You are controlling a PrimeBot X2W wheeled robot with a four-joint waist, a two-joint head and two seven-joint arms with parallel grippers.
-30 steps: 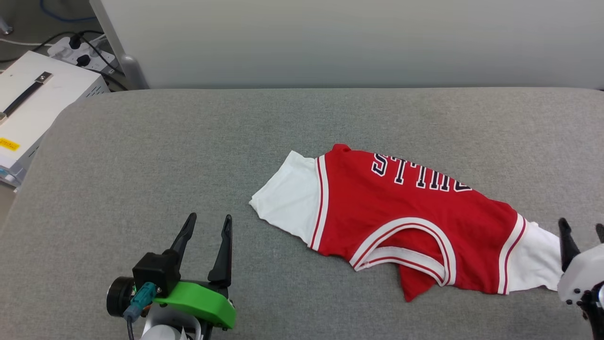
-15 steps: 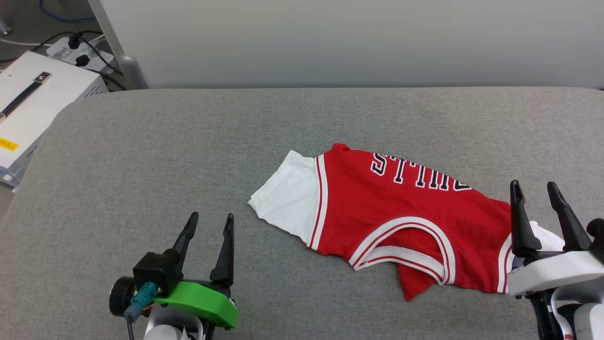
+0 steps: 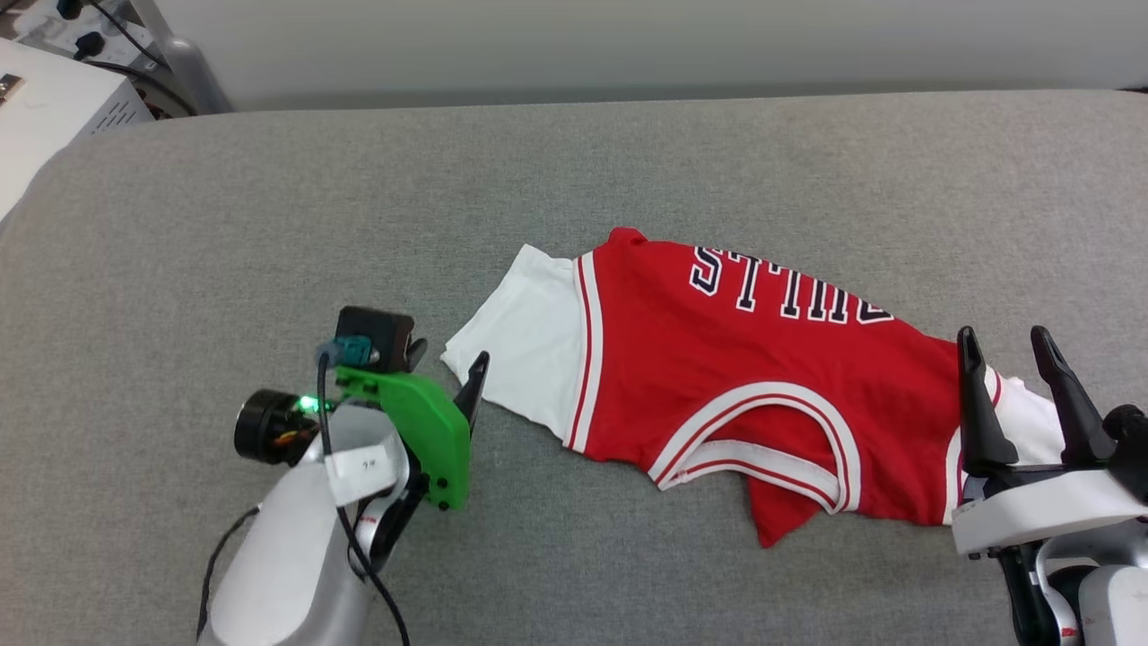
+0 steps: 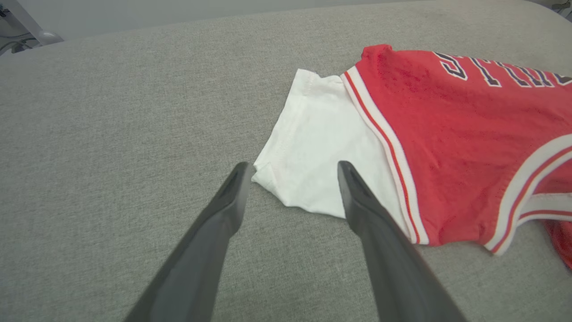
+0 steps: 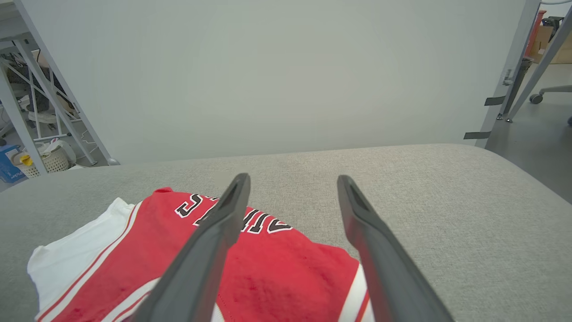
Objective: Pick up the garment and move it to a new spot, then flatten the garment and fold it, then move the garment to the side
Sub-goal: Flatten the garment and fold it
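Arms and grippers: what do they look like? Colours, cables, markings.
Left gripper: two long dark tapered fingers, bright green bracket, black camera block with teal plug, black cable, lit green LED, white tag on a pale grey forearm. Right gripper: same dark fingers on a white mount.

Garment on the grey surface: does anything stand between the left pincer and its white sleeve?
Nothing visible does. The left pincer is open, and its tips frame the near corner of the white sleeve of the garment in the left wrist view, with the grey surface beneath.
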